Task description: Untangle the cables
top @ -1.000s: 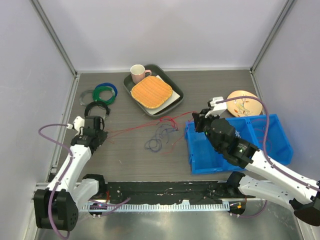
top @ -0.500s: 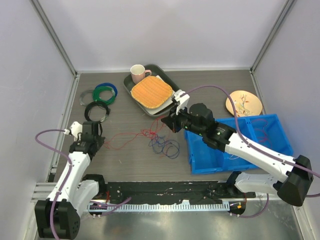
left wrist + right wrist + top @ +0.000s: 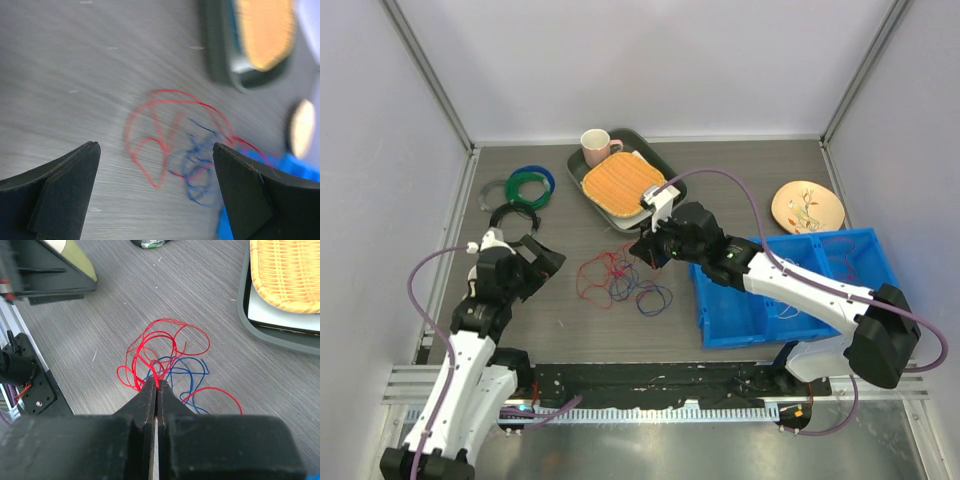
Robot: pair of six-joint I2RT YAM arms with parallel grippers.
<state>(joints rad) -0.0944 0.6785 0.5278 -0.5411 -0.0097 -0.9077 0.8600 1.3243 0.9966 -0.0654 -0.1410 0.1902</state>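
Left gripper (image 3: 154, 146) just let go, jaws wide. Right gripper (image 3: 156, 382) stays pinched on red cable (image 3: 165, 335). The cables (image 3: 620, 280) are bunched again, still tangled.

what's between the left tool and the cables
Nothing: only bare table lies between the open left tool and the red and blue cables. The top view and the left wrist view both show it.

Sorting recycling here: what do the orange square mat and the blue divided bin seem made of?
The orange square mat looks like woven wicker or straw, matte, judging by its basket-weave ribs; it may be a plastic imitation. The blue divided bin looks like moulded plastic: uniform colour, thin rigid walls, slight sheen.
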